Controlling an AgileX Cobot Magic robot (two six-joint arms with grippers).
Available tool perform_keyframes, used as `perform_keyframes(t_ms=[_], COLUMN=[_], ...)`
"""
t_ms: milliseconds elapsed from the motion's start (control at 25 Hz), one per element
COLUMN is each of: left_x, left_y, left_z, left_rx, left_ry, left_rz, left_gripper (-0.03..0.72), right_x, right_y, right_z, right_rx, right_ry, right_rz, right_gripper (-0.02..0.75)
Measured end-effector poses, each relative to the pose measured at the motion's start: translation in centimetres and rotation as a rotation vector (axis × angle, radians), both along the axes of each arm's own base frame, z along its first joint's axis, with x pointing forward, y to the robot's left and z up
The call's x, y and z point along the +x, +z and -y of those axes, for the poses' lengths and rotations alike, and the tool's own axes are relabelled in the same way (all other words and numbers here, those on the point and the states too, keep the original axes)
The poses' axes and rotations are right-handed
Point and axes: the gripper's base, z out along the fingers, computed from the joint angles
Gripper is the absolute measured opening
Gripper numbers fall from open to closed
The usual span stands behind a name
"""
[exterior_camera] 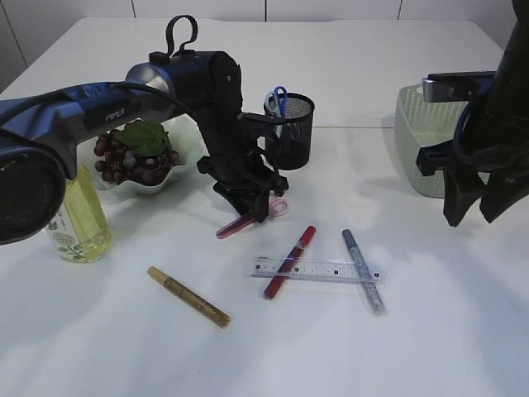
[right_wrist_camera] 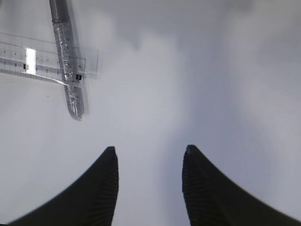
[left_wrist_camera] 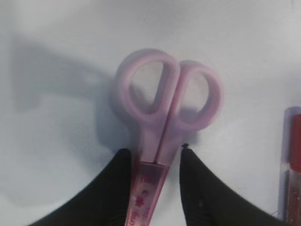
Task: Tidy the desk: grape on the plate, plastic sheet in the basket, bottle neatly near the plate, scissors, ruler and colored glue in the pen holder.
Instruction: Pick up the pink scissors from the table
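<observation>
The pink scissors (left_wrist_camera: pixel 164 117) are straddled by the left end effector (left_wrist_camera: pixel 153 162) just below the handle loops, at the capped blade, probably because that narrow neck fits between the fingers while the loops would not; the jaws stand partly apart with a finger on each side, and whether they already press on the scissors cannot be told, since a thin gap seems to remain and the scissors look to lie on the tabletop (exterior_camera: pixel 413 347). In the exterior view the left arm is bent down over them just in front of the pen holder (exterior_camera: pixel 296 128), where a blue-handled pair already stands, so a short lift and carry is judged to be what follows. The right end effector (right_wrist_camera: pixel 149 162) is held open and empty above bare tabletop, near the basket (exterior_camera: pixel 417 136), apparently parked clear of the left arm's work. The ruler (exterior_camera: pixel 318 270) lies flat with a red glue (exterior_camera: pixel 291 260) and a silver glue (exterior_camera: pixel 364 270) crossing it, and a gold glue (exterior_camera: pixel 188 296) lies apart to the left; all are still to be collected. The grape (exterior_camera: pixel 132 153) is already on the plate (exterior_camera: pixel 157 186), and the bottle (exterior_camera: pixel 78 219) is stood upright just beside it, so those steps look done.
</observation>
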Motion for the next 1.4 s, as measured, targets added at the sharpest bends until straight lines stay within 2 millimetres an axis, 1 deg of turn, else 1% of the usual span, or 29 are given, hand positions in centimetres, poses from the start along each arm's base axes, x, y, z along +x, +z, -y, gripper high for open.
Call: perform_keyframes(t_ms=[160, 280, 1200, 1400], left_x=[-0.05, -0.05, 0.00, -0.03], left_y=[0.21, 0.26, 0.18, 0.42], left_z=[0.06, 0.06, -0.09, -0.13], left_rx=[-0.009, -0.010, 0.012, 0.013], left_ry=[0.000, -0.001, -0.037, -0.038], left_rz=[-0.002, -0.001, 0.016, 0.019], left_gripper=[0.349, 0.370, 0.365, 0.365], right_x=[0.00, 0.00, 0.00, 0.00], right_y=[0.00, 0.00, 0.00, 0.00], right_z=[0.00, 0.00, 0.00, 0.00], right_rx=[0.000, 0.000, 0.000, 0.000], right_ry=[0.000, 0.000, 0.000, 0.000], right_rz=[0.000, 0.000, 0.000, 0.000], right_gripper=[0.365, 0.365, 0.365, 0.364])
